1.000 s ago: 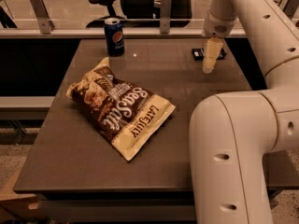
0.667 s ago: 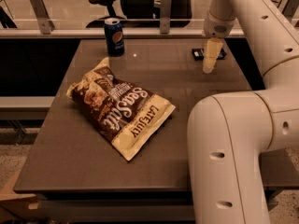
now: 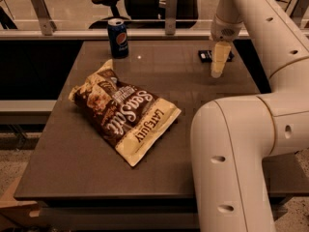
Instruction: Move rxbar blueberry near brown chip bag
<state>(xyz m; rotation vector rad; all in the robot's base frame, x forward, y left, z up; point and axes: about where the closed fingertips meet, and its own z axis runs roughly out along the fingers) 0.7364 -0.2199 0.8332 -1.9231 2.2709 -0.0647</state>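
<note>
Cream jaws still hang at the rxbar blueberry (image 3: 206,56), unmoved.

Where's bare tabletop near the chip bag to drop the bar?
Table is bare right of the brown chip bag, up to the claw; also along the near edge. Crowded only far right: claw hangs by the rxbar blueberry.

High view over the arm (image 3: 231,144) faces the table (image 3: 72,168); gripper (image 3: 217,70) far right.
</note>
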